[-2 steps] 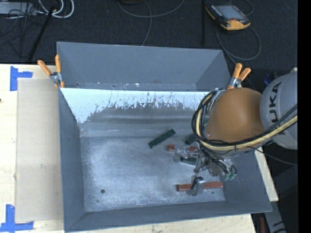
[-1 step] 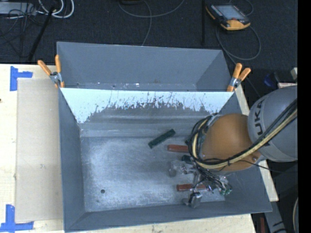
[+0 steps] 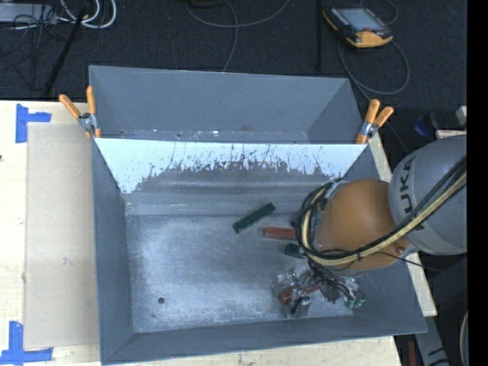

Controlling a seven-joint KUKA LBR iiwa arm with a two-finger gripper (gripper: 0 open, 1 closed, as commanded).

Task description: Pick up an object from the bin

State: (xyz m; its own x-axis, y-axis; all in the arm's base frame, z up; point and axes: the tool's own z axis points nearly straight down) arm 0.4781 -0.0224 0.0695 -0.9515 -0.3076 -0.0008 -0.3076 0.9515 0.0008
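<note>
Pincer: the pincer (image 3: 299,294) is seen low over the floor of the bin (image 3: 114,227), in its near right corner, beneath the arm's orange cover (image 3: 358,219) and looped cables (image 3: 311,208); whether it is spread or pressed together cannot be told

Thing under the pincer: a small dark and reddish clutter is seen at the tip; it cannot be told whether this is a loose thing or part of the robot; nothing can be said to be held

Nearest loose things: a dark green bar (image 3: 254,218) lies tilted on the floor near the middle of the bin; a reddish-brown piece (image 3: 276,233) lies just beside it, toward the arm; both are apart from the pincer and lie flat

Rest of the floor: the left half is seen bare of things

Done so far: the arm is judged to be down at picking height in the near right corner; no lift is shown

Left to do: a thing is yet to be pinched beyond doubt, raised off the floor and carried clear of the walls

Stage: judged to be at or near the grasp, with the greater part of the task not yet shown as done
</note>
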